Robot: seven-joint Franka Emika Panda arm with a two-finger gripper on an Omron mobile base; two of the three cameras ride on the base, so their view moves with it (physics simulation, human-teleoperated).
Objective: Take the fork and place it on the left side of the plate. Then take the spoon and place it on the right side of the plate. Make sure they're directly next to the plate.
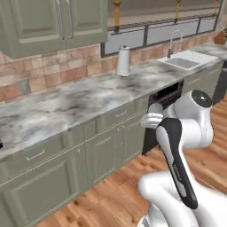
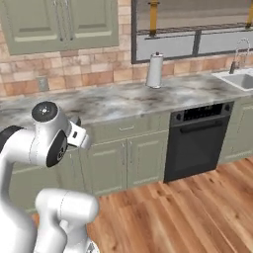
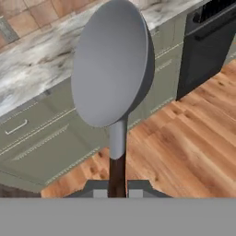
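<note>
White arm folded upright, jaws clamped on spoon

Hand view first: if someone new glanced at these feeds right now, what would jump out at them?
The spoon dominates the hand view: its round silver bowl looms close to the lens, and its dark reddish-brown handle runs down into the shut gripper. Behind it lie wooden floor and green cabinets. In the base views, the marble counter carries a paper towel roll, with a black oven below.

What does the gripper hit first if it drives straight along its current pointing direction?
The gripper is shut on the spoon, which leads. Beyond it, probably the green lower cabinet fronts under the marble counter; depth is unclear.
</note>
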